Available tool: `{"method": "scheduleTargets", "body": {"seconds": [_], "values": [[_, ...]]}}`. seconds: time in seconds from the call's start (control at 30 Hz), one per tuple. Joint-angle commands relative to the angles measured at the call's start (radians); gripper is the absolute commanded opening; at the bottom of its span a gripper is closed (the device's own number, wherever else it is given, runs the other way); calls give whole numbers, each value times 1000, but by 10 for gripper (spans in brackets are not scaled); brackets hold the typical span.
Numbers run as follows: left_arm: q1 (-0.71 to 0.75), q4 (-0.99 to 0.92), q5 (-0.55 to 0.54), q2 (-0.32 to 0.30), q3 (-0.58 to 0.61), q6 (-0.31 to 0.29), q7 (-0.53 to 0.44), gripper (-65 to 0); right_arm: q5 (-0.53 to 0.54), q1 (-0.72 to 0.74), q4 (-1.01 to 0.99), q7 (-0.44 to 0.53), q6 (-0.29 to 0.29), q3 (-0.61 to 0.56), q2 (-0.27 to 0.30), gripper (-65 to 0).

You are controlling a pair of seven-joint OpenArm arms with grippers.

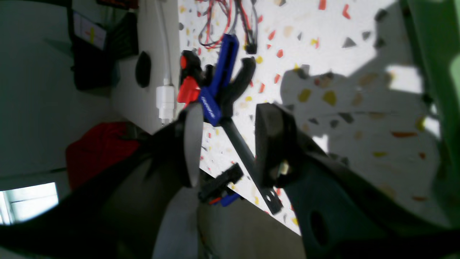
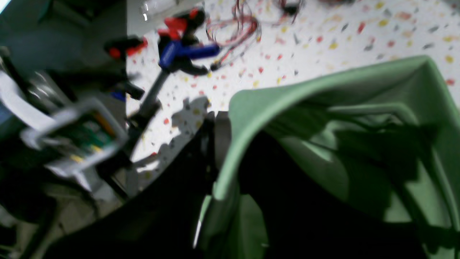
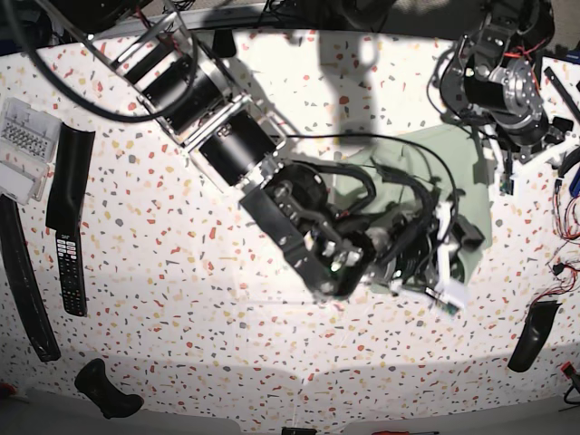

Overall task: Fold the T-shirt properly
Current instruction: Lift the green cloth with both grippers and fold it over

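The pale green T-shirt [image 3: 408, 149] lies bunched on the speckled table [image 3: 181, 299], right of the middle. My right gripper [image 2: 221, 140] is shut on a folded edge of the T-shirt [image 2: 323, 108] and holds it off the table, so the cloth hangs in deep folds. In the base view this gripper [image 3: 426, 249] sits over the shirt's near part and hides much of it. My left gripper [image 1: 230, 115] is open with nothing between its fingers [image 1: 192, 144], above bare table beside the shirt; only a green strip of the T-shirt [image 1: 442, 108] shows at the right edge of the left wrist view.
A blue, red and black bar clamp [image 1: 215, 82] lies on the table near red and black wires [image 1: 215, 25]. A black remote [image 3: 71, 263], a white box [image 3: 23, 145] and a long black strip [image 3: 23, 281] lie at the far left. A black handle [image 3: 530, 335] lies near right.
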Motion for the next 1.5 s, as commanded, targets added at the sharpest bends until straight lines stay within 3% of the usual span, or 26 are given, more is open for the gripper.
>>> {"method": "scheduleTargets", "body": {"seconds": [0.0,0.13,0.27,0.43,0.53,0.6,0.63,0.77,0.93,1.07,1.13,1.27,1.3,1.47], "values": [[-8,14,24,-11,-6,5,0,-434,5,28,2,37,3,-15,-17,-650],[-8,14,62,-11,-6,9,8,-434,-2,27,-18,60,2,-89,-17,-650],[-7,14,156,-8,-7,54,33,-434,-2,27,-18,115,2,-135,-17,-650],[-7,14,154,11,-7,53,33,-434,8,19,-18,126,3,-154,-17,-634],[-7,14,154,11,-7,53,33,-434,56,16,-18,129,4,-154,-17,-382],[-7,14,154,11,-7,54,33,-434,106,17,-18,129,4,-154,-17,-287],[-7,14,154,11,-7,54,33,-434,138,17,-18,129,4,-154,-17,-274],[-7,14,154,11,-7,53,33,-434,273,23,-16,125,30,-151,-17,-275],[-8,14,154,11,-7,55,29,-434,190,48,33,117,44,-87,-17,-275],[-8,14,153,11,-7,76,15,-434,130,92,113,118,44,60,-17,-275],[-8,20,104,11,-6,74,-8,-434,37,119,141,125,29,160,-17,-275],[-8,82,-106,11,-5,28,-115,-434,-179,136,145,135,-159,375,-17,-275],[-8,108,-151,11,-5,20,-143,-434,-216,133,137,146,-182,418,-17,-275],[-8,249,-427,15,-5,-67,-354,-434,-345,133,-6,145,-152,489,-17,-275]]}}
